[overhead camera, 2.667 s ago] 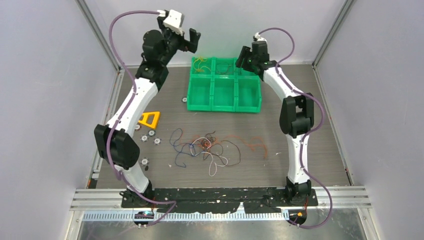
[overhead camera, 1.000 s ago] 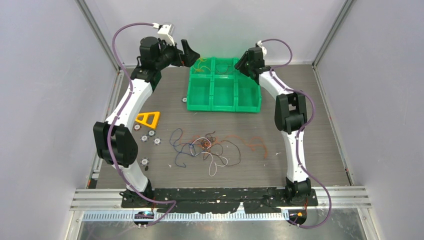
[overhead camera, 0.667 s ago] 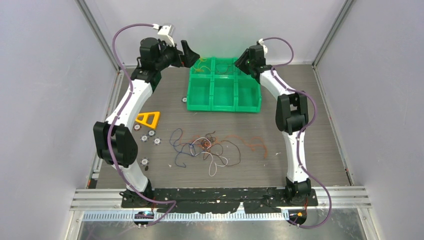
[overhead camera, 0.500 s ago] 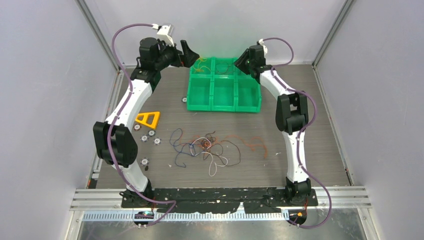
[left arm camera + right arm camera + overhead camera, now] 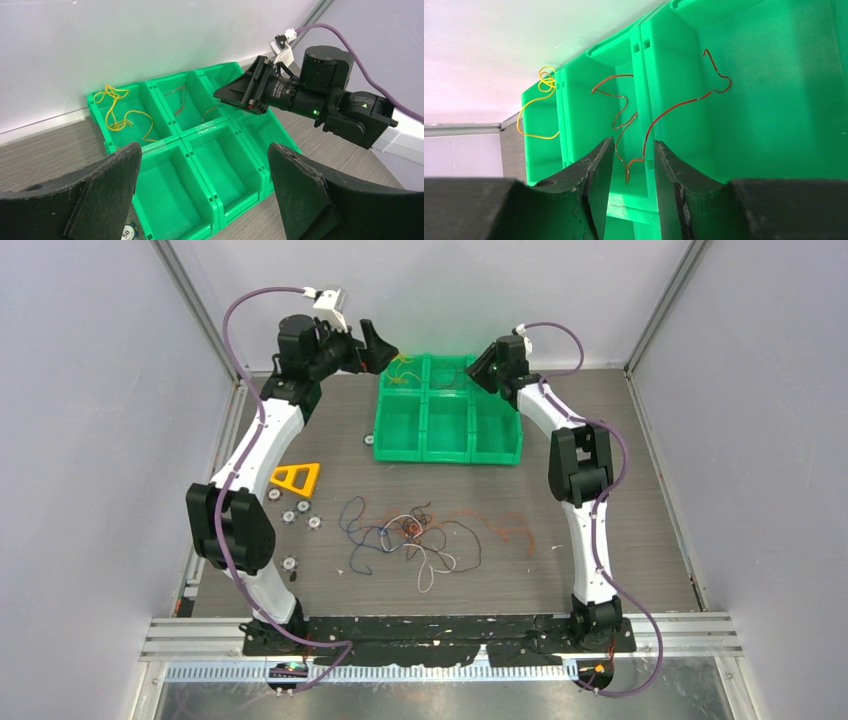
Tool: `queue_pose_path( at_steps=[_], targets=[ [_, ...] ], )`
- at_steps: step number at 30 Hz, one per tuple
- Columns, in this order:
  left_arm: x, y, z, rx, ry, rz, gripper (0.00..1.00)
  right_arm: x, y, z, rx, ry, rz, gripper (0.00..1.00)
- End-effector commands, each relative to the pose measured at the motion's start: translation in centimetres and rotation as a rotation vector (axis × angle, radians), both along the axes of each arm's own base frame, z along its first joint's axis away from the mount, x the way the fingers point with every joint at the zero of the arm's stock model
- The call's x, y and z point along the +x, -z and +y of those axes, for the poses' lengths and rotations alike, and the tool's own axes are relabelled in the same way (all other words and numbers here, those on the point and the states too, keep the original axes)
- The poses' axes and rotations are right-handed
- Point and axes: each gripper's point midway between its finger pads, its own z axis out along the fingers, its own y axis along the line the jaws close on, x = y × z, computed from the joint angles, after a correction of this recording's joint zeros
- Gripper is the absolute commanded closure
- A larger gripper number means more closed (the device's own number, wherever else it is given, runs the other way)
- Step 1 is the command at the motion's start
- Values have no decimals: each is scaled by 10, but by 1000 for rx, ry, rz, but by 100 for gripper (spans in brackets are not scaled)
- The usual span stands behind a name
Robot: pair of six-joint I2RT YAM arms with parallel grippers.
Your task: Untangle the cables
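Observation:
A loose tangle of thin cables [image 5: 415, 535] lies mid-table: blue, black, white and red strands, with an orange one [image 5: 505, 525] trailing right. A green six-bin tray [image 5: 497, 452] stands at the back. Its back-left bin holds a yellow cable [image 5: 117, 107]. A red cable [image 5: 616, 107] hangs in the back-middle bin and another red cable [image 5: 679, 105] drapes over the divider into the back-right bin. My right gripper [image 5: 633, 141] hovers at those back bins, jaws narrowly apart, a red cable lying across the divider below and between them. My left gripper [image 5: 204, 147] is wide open above the tray, empty.
A yellow triangular piece [image 5: 297, 478] and several small round discs [image 5: 295, 512] lie left of the tangle. One disc [image 5: 129, 231] sits against the tray's front left corner. Grey walls close the table on three sides.
The left arm came down towards the tray's back left and has since held still. The right gripper shifted slightly over the back bins, its jaws narrowing a little. The tangle has not moved.

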Motion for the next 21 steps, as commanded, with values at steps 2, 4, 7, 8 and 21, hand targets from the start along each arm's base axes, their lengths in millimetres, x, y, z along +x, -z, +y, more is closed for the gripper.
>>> queue_pose_path(
  at_steps=[2, 4, 7, 8, 21],
  targets=[
    [-2, -34, 3, -32, 3, -83, 1, 7, -5, 5, 18, 10, -30, 59],
    [-2, -34, 4, -34, -1, -83, 1, 8, 0, 6, 16, 16, -27, 59],
    [-2, -33, 6, -34, -6, -77, 0, 10, 11, 8, 17, 21, -15, 61],
    [-2, -33, 8, -35, -10, -75, 0, 10, 13, 8, 25, 25, -11, 63],
    [-2, -27, 17, -51, -26, -12, 0, 15, 32, 14, 45, 7, -6, 92]
  ],
)
